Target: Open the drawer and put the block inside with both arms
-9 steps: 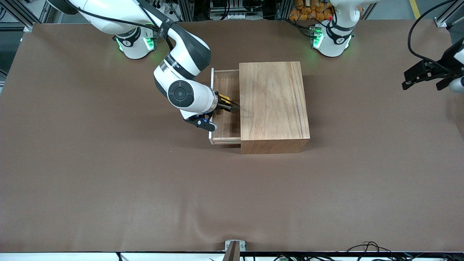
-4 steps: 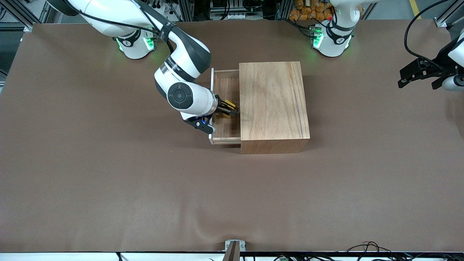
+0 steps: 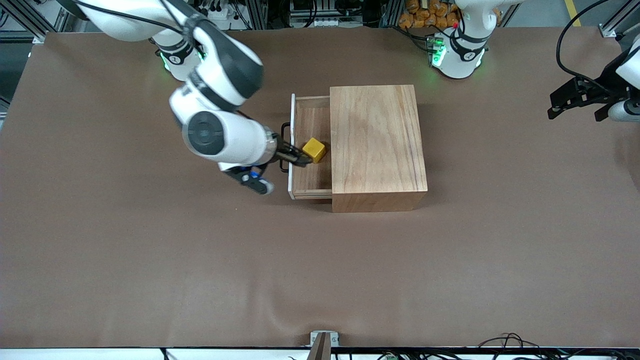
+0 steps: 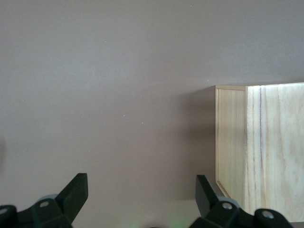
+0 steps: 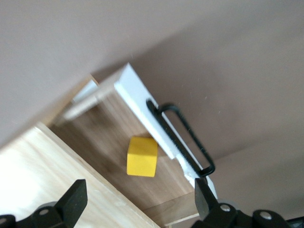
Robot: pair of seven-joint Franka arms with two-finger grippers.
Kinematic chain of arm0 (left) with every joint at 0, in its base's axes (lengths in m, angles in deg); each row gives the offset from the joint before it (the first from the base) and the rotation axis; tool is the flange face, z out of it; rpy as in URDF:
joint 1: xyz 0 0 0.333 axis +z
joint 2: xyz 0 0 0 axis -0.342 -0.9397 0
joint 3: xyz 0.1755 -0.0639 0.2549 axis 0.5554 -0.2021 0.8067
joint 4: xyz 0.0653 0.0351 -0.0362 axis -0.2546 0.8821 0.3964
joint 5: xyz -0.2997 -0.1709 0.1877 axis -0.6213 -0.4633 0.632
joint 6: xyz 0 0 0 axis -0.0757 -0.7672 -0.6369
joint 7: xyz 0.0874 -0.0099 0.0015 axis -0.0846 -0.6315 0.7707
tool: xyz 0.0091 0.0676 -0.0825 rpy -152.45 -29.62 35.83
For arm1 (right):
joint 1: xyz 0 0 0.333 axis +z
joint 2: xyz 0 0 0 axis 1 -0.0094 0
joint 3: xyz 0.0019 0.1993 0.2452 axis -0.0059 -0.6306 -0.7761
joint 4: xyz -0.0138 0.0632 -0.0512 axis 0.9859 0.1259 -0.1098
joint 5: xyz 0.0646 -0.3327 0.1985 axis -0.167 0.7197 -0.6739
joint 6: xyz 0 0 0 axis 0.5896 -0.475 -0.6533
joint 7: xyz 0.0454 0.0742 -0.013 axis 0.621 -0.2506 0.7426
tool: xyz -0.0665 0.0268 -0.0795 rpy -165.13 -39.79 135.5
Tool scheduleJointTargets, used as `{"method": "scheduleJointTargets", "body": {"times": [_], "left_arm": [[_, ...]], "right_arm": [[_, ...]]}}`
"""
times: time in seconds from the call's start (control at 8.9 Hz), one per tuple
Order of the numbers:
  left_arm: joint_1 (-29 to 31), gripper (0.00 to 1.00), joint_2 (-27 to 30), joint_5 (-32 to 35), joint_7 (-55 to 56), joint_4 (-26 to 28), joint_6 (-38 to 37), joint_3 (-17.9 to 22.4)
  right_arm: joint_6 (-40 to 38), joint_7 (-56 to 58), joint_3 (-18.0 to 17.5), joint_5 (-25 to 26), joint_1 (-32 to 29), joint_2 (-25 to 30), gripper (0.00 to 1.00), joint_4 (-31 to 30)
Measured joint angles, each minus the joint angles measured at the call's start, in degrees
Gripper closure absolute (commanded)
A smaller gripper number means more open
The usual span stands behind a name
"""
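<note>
The drawer (image 3: 312, 175) stands pulled out of the wooden box (image 3: 377, 145) toward the right arm's end, with its white front panel and black wire handle (image 3: 285, 145) showing. The yellow block (image 3: 314, 149) lies on the drawer's floor, free of any finger. My right gripper (image 3: 299, 159) is open and empty over the drawer's front panel, close beside the block. The right wrist view shows the block (image 5: 142, 156), the drawer floor (image 5: 104, 137) and the handle (image 5: 185, 137) past my right gripper (image 5: 138, 202). My left gripper (image 3: 575, 102) waits open and empty at the left arm's end of the table.
The left wrist view shows the wooden box (image 4: 256, 147) on the brown table mat (image 4: 118, 95) ahead of my left gripper (image 4: 141, 194). Bare brown mat (image 3: 200, 260) surrounds the box. Cables lie along the table edge nearest the camera.
My right gripper has opened and let go of the yellow block, then drawn back from the box toward the right arm's end. The block now lies in the drawer. The left arm barely moved.
</note>
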Motion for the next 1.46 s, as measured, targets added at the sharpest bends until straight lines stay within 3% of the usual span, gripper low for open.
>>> {"method": "scheduleJointTargets", "body": {"times": [0.45, 0.67, 0.9, 1.12, 1.35, 1.46], "left_arm": [[0.12, 0.0, 0.0, 0.0, 0.0, 0.34, 0.28, 0.27], [0.13, 0.0, -0.01, 0.0, 0.0, 0.59, 0.41, 0.28], [0.13, 0.0, -0.03, 0.0, -0.06, 0.8, 0.72, 0.29], [0.12, 0.0, -0.06, 0.0, -0.08, 0.81, 0.97, 0.28], [0.08, 0.0, -0.06, 0.0, -0.11, 0.81, 1.07, 0.26], [0.06, 0.0, -0.07, 0.0, -0.12, 0.79, 1.11, 0.22]], "right_arm": [[-4.92, 14.99, 0.45, 1.23, -12.73, 0.26, 0.0, 4.75], [-12.86, 26.6, 2.33, 4.79, -16.71, 1.37, 0.0, 9.27], [-19.23, 36.38, 9.04, 5.66, -16.53, 4.37, 0.0, 13.52], [-23.05, 45.47, 17.54, 5.84, -12.62, 10.61, 0.0, 14.49], [-24.93, 52.14, 26.19, 5.9, -7.72, 16.96, 0.0, 12.98], [-24.31, 53.18, 28.0, 5.91, -7.31, 19.98, 0.0, 9.68]]}}
